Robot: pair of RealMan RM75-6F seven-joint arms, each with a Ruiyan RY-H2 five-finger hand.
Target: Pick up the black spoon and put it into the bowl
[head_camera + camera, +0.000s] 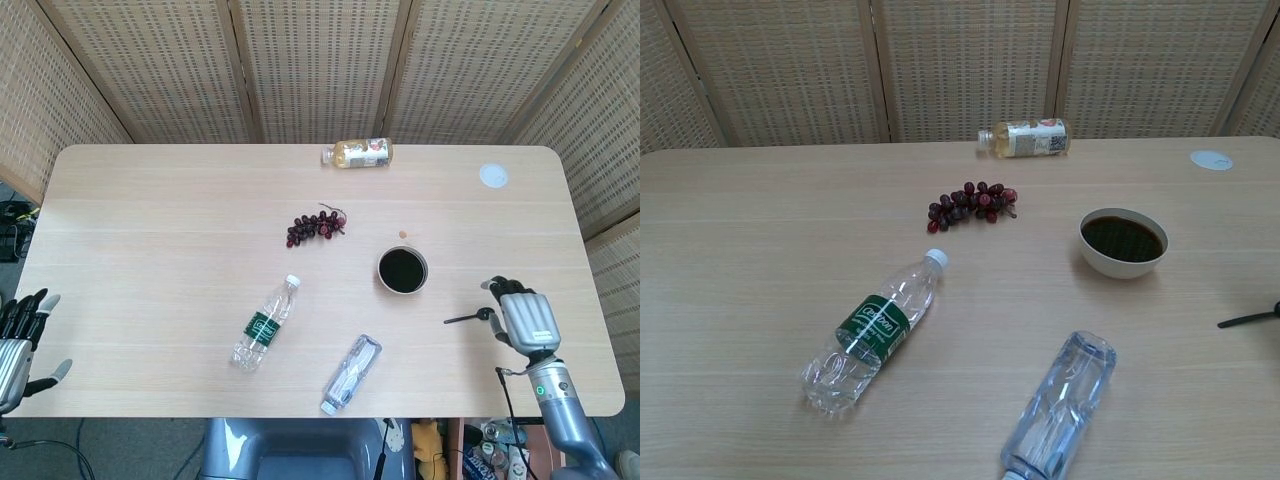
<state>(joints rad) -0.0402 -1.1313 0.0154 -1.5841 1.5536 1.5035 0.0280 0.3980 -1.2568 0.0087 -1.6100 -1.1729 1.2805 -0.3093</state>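
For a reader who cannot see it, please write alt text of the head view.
The robot's right hand is at the black spoon near the table's right edge, beside a white bowl of dark liquid. Dark red grapes and three lying bottles are spread over the light wooden table; the left hand waits off the corner.

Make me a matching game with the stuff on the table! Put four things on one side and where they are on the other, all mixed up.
Things:
1. grapes
2. bowl
3. black spoon
4. green-label bottle

Places:
A. at the right hand's fingertips
B. lying on its side, left of the bowl and nearer the robot
C. middle of the table, behind the bowl and to its left
D. between the grapes and the spoon

Pairs: 1-C, 2-D, 3-A, 4-B
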